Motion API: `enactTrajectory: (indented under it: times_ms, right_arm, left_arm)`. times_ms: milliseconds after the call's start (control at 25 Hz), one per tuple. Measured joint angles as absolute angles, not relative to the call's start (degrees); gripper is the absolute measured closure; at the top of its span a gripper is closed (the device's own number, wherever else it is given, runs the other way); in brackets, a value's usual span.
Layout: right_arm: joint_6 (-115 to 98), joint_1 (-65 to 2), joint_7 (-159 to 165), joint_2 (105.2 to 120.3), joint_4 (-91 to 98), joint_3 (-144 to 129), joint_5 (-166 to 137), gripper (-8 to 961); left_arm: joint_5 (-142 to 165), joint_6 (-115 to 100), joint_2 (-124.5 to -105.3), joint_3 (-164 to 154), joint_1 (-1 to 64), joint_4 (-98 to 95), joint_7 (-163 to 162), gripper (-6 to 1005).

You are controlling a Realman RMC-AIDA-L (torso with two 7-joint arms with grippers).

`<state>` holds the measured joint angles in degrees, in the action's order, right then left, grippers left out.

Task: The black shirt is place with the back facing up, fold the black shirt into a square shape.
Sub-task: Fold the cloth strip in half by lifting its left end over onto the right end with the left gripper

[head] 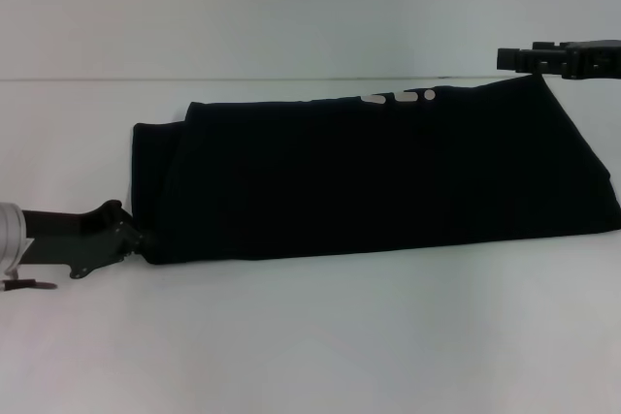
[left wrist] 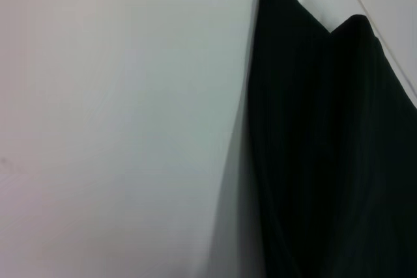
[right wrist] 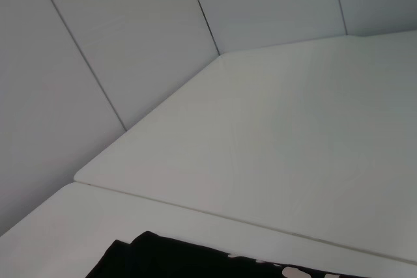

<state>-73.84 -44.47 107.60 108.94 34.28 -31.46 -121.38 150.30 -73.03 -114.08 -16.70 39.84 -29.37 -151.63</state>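
Nearest the robot, bare white table (head: 320,336) ran along the whole front of the workspace, open room for sliding or laying cloth toward the body.

Left gripper (head: 136,237) sat low at the near-left corner of the black shirt (head: 388,176), touching or tucked at the cloth edge. Fingers were lost against the black fabric; whether clenched or released could not be told. A small dark item showed just beside that arm; identity unclear.

Shirt lay as a long band across mid-table, already narrowed lengthwise, with the left end doubled over in a visible layer. A few pale letters (head: 396,99) peeked along the far edge. The right end reached the edge of the head view, so its full extent was unknown. The left wrist view showed the cloth lying flat on the table, its end drawn up into two soft peaks.

Judgement: the step in hand looked like a crosswise fold of the band toward a square. To do it well, both corners of one end should be taken together, lifted low, carried evenly and laid edge on edge.

Right gripper (head: 514,57) stood at the far-right corner of the shirt, by the table seam; it was empty, but whether open or closed could not be told. Beyond it a panelled wall (right wrist: 98,37) closed off the far side, with a wide stretch of white table before it.
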Motion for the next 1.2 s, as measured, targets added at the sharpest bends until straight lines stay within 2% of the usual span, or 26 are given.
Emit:
enactTrajectory:
  times_ms: [280, 520, 920, 1040, 1200]
  right_arm:
    - [-73.90, -44.51, 107.52, 109.29, 34.28, -31.71, -121.38, 96]
    - [-73.42, -45.25, 107.68, 110.05, 34.14, -31.79, -121.38, 97]
    - [-70.67, -46.95, 108.03, 111.64, 33.45, -31.79, -121.37, 97]
    - [-70.18, -47.09, 107.76, 112.20, 33.45, -31.81, -121.38, 97]
    - [-69.73, -46.93, 107.53, 112.67, 33.46, -31.82, -121.37, 97]
  left_arm:
    - [150.16, -73.67, -114.09, -16.07, 38.82, -30.79, -148.32, 970]
    - [148.24, -75.65, -114.10, -10.88, 35.23, -34.12, -143.20, 968]
    - [148.49, -81.80, -111.83, -5.80, 29.78, -45.03, -141.89, 965]
    - [148.84, -82.84, -110.57, -5.68, 30.14, -47.21, -141.66, 964]
    - [145.49, -88.42, -109.21, -6.01, 33.79, -47.30, -139.85, 963]
